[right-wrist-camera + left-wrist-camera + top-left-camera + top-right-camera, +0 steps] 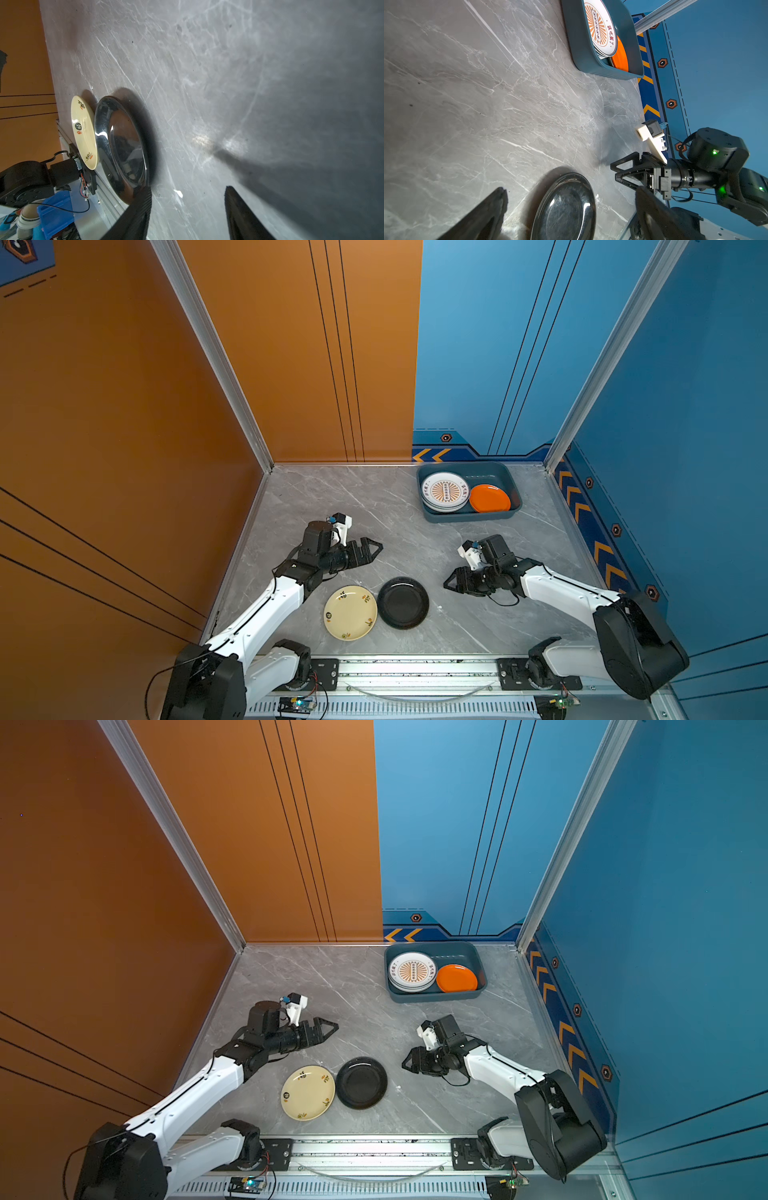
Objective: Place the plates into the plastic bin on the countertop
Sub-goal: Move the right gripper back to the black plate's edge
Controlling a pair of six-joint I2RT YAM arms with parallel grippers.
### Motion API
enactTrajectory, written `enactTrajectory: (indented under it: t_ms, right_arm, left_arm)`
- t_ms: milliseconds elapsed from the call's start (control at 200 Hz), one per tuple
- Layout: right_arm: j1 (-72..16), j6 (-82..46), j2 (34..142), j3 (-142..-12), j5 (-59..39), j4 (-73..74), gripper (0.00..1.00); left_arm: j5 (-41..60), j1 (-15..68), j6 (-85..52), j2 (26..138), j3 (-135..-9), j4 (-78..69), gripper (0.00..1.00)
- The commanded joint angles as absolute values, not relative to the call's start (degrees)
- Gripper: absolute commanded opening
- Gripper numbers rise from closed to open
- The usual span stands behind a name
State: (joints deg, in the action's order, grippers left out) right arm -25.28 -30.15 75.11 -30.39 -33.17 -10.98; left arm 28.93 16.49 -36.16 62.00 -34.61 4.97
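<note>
Both empty, left pincer spread wide, right pincer parted near black plate.

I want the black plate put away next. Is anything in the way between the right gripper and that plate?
Nothing visible is. Only bare countertop lies between the right gripper and the black plate. From the plate to the plastic bin the countertop is bare too.

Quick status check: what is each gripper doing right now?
Left gripper: open, holding nothing.
Right gripper: open, holding nothing, near the black plate but not touching it.
</note>
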Motion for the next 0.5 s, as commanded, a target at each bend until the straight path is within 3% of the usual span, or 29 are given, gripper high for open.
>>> enactTrajectory:
  t_ms: [0,496]
  right_arm:
    - [-26.65,-33.86,74.12,-27.97,-34.45,-3.84,0.59]
    - [-36.36,-41.04,82.43,-27.14,-30.41,8.44,0.53]
  left_arm:
    - [28.85,16.08,-35.44,62.40,-34.70,5.01,0.98]
    - [28.65,16.44,-35.86,61.66,-34.48,5.80,0.98]
